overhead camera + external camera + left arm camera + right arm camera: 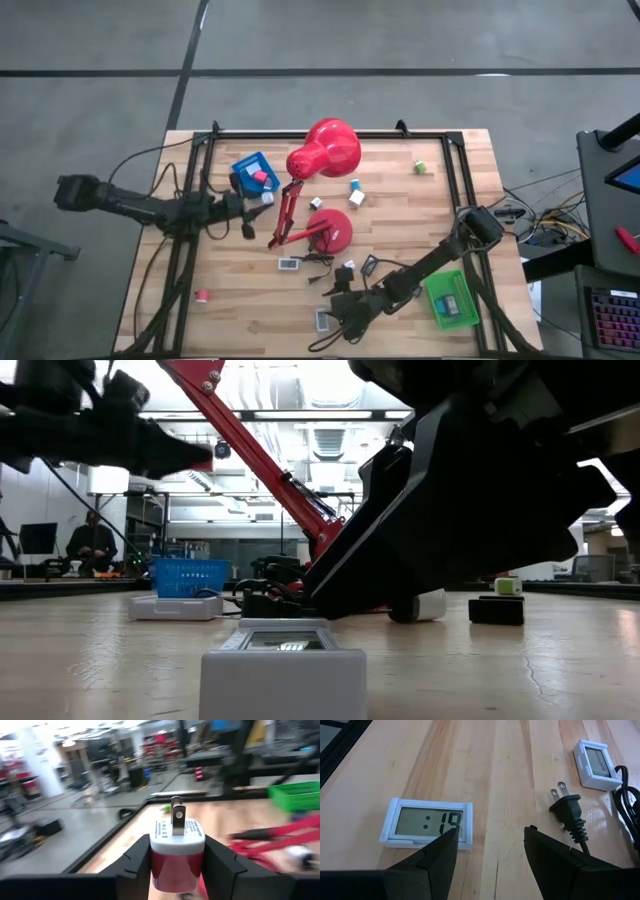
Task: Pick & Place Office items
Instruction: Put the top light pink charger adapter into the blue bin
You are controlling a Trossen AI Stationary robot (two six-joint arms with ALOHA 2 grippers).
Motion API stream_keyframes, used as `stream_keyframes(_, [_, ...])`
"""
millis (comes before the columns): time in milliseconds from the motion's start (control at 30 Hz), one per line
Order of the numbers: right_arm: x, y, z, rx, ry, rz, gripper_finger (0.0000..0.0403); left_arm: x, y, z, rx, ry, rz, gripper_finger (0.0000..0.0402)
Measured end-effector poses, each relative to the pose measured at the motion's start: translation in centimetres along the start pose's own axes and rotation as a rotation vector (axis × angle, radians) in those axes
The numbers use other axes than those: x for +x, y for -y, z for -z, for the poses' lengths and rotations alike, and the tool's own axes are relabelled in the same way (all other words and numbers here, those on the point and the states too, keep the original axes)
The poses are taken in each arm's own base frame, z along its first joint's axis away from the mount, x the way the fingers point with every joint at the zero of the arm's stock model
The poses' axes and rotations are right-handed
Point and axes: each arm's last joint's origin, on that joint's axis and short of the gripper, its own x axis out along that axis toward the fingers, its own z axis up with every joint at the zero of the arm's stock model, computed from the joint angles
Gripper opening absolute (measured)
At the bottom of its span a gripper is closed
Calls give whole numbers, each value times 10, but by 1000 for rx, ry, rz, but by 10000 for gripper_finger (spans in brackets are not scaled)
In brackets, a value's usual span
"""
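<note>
My left gripper [258, 200] is beside the blue tray [255, 172], above the table, shut on a small plug adapter [177, 851] with a red body and a white face. My right gripper [490, 835] is open and low over the near part of the table. One fingertip [445, 840] hangs over the edge of a white digital clock [427, 825] that lies flat on the wood. A black plug [568, 806] and a second white clock [596, 764] lie beyond it. A pink piece [261, 177] sits in the blue tray. My left gripper pinches the adapter's red body [176, 870] between its two fingers, one on each side. The white face with its metal prongs [177, 815] sticks out past the fingertips. The fingers point roughly level toward the table's right, and the adapter is lifted clear.
The red desk lamp stands mid-table, with its head [325, 150] near the far edge and its base [335, 230] in the middle. A green tray [450, 300] sits at the near right. A green block [421, 167], small pieces [355, 195] and a red piece [202, 295] lie scattered.
</note>
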Motion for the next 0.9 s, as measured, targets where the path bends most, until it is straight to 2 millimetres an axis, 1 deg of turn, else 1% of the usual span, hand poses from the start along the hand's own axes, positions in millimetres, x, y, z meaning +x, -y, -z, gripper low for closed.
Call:
stream_keyframes(200, [0, 0, 1, 3, -1, 0, 224, 5, -30, 12, -62, -95, -180, 129])
stream_keyframes(367, [0, 0, 1, 3, -1, 0, 224, 5, -47, 22, -125, -172, -291, 129])
stream_keyframes(500, [0, 0, 1, 4, -1, 0, 224, 4, -57, 25, -170, -193, -359, 129])
stream_keyframes(633, [0, 0, 1, 4, -1, 0, 224, 6, -64, 27, -215, -253, -404, 129])
stream_keyframes(800, [0, 0, 0, 4, 0, 0, 224, 14, -69, 25, -225, -357, -432, 129])
stream_keyframes(900, [0, 0, 0, 5, 0, 0, 224, 22, -74, 23, -229, -459, -481, 129])
